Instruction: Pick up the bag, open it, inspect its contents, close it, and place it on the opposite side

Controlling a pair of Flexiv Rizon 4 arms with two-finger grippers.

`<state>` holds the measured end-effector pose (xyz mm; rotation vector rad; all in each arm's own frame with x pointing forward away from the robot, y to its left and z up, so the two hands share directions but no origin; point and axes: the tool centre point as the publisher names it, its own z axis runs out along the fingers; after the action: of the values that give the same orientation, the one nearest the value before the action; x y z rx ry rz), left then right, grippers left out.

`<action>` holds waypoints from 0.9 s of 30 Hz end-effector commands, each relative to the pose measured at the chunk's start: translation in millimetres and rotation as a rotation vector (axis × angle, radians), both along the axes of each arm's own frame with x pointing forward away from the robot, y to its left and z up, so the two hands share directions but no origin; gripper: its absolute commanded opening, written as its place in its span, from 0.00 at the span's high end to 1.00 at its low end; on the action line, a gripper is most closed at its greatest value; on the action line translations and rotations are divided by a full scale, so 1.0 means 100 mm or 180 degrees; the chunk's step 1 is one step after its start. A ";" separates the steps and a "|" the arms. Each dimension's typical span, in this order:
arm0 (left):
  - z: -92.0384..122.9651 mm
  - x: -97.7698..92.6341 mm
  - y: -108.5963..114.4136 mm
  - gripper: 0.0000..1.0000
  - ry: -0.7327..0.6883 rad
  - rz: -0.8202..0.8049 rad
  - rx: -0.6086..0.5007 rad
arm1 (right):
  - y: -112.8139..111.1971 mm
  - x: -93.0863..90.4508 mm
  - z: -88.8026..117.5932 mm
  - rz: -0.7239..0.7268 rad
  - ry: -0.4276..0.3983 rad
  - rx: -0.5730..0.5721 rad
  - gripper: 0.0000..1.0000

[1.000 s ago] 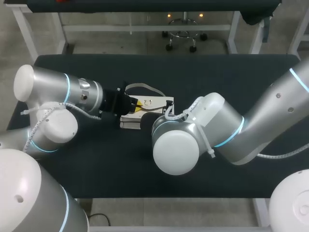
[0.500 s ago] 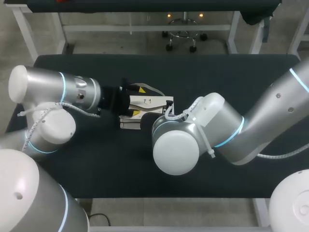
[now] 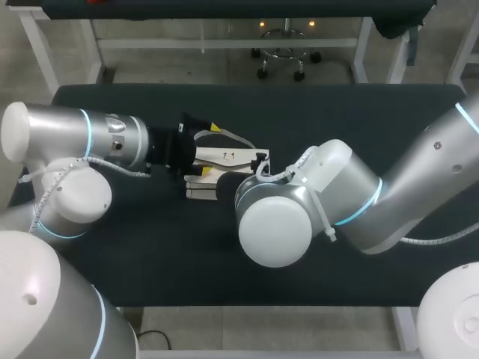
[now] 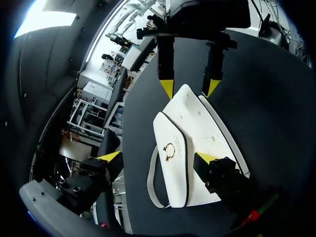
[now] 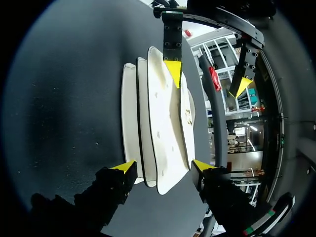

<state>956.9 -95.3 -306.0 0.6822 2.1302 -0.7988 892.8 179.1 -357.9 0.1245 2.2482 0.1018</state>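
Note:
The white bag [image 3: 232, 158] lies flat on the dark table [image 3: 337, 120], its flap down, with a gold clasp [image 4: 169, 149] and a strap [image 3: 232, 137] looped at its far side. My left gripper [image 4: 158, 158] is open at the bag's left end. One finger hangs over the bag's front and the other stands off beside the strap. My right gripper [image 5: 164, 166] is at the opposite end, open, with the bag's edge between its spread fingers. In the head view its fingers are hidden under the right wrist. Each wrist view shows the other gripper across the bag [image 5: 163, 113].
Dark cloth covers the whole table. Bare table lies on the right half [image 3: 389, 112] and along the front edge [image 3: 187, 277]. My right arm's wrist [image 3: 273, 224] bulks over the middle front.
Both grippers have opened. The left one let go of the bag's flap and rose; the flap now lies flat. The right arm barely moved.

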 end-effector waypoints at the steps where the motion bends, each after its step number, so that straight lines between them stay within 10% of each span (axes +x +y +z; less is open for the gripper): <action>1: 0.08 -0.01 0.04 0.00 0.0129 0.0014 0.0012 | -0.09 -0.01 0.19 0.0064 0.0171 -0.0012 0.00; 17: 0.16 -0.11 0.34 0.00 0.1780 0.0293 0.0181 | -0.39 0.03 0.65 0.0155 0.1251 0.0151 0.00; 27: 0.22 -0.12 0.38 0.00 0.1552 0.0534 0.0508 | -0.46 0.05 0.69 0.0084 0.1324 0.0094 0.00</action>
<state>943.7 -55.1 -286.8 0.3914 2.6230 -0.7959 896.6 133.7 -292.3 0.1451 2.6141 0.1305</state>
